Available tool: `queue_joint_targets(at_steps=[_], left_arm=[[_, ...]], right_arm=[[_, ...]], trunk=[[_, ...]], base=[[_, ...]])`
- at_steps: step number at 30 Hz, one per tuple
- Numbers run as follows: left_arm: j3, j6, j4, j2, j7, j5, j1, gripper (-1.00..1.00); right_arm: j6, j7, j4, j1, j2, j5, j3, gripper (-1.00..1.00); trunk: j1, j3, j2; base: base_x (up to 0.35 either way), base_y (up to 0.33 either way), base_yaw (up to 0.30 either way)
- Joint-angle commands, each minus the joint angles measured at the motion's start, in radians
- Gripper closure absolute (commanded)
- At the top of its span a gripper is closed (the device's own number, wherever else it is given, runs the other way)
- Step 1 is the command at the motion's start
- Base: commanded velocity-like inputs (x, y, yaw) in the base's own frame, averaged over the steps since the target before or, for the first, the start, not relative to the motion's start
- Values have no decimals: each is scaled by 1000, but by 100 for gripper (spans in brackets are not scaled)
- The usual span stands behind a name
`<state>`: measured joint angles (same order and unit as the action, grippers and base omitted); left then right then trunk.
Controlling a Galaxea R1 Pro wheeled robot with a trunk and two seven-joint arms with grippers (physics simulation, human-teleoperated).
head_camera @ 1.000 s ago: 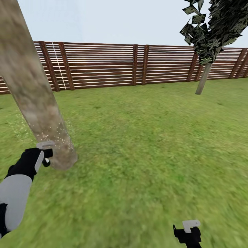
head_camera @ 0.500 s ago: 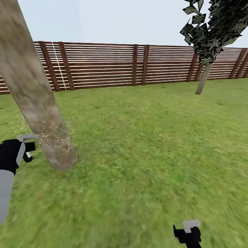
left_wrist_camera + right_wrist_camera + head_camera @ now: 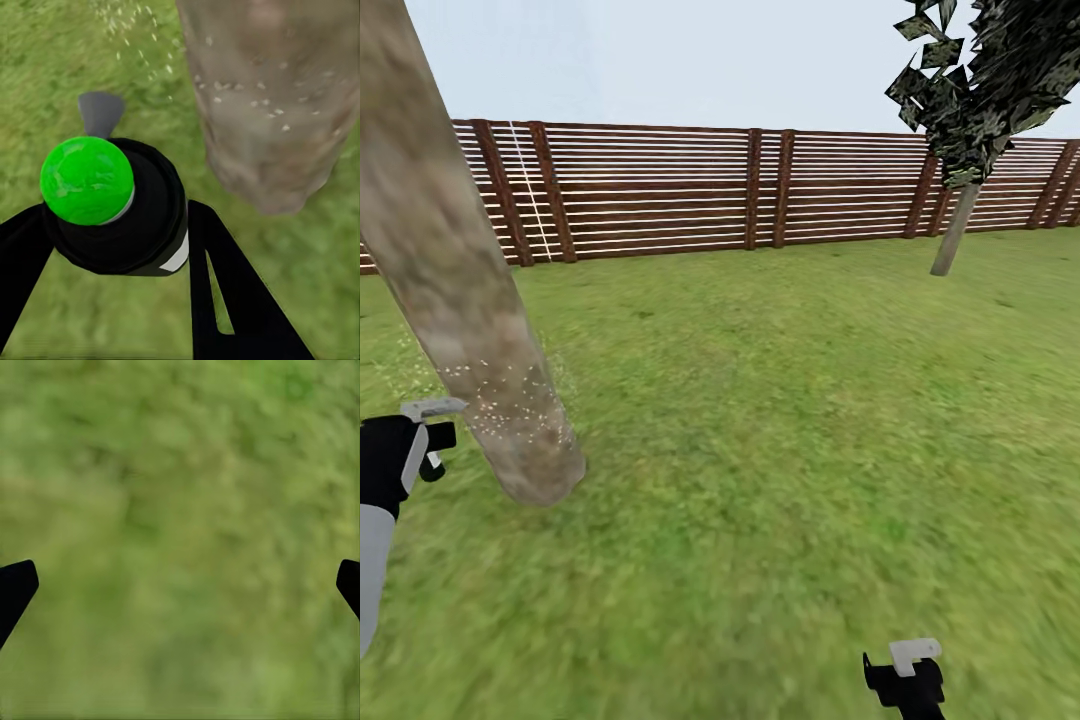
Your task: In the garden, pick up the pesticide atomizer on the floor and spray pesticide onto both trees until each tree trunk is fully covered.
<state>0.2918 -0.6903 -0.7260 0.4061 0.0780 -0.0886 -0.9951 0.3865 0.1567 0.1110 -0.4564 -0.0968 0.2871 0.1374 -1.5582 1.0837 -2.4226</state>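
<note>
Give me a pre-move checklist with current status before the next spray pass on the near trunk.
1. Atomizer held between the left end effector fingers: ok.
2. Top of the atomizer shows green in the left wrist view: ok, though what green signals I cannot tell.
3. Pesticide specks landing on the near trunk: ok on the lower part.
4. Trunk fully covered: not ok; the upper trunk shows no specks.
5. Right end effector open over bare grass: ok.
6. Far tree by the fence sprayed: cannot tell.
</note>
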Motion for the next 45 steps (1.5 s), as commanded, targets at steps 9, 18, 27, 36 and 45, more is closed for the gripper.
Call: queue_joint_targets(at_steps=[9,18,27,36,45], left_arm=[[-8,86,11,-14,-17,5,150,100],[-57,362,32,-16,-361,-30,398,100],[-352,634,185,-19,-759,-224,435,100],[-428,606,192,-29,-815,-266,430,100],[-464,592,244,-39,-864,-326,425,100]], right_arm=[[4,2,-2,-1,2,12,7,-100],[1,-7,32,-2,7,21,-26,-100],[-66,-592,325,-42,23,201,-190,-100],[-103,-827,421,-40,59,255,-182,-100],[-141,-865,409,-40,57,273,-206,-100]], trunk=[[0,1,0],[0,1,0],[0,1,0],[0,1,0],[0,1,0]], base=[[-312,39,0],[-338,0,0],[-321,0,0],[-56,0,0],[0,0,0]])
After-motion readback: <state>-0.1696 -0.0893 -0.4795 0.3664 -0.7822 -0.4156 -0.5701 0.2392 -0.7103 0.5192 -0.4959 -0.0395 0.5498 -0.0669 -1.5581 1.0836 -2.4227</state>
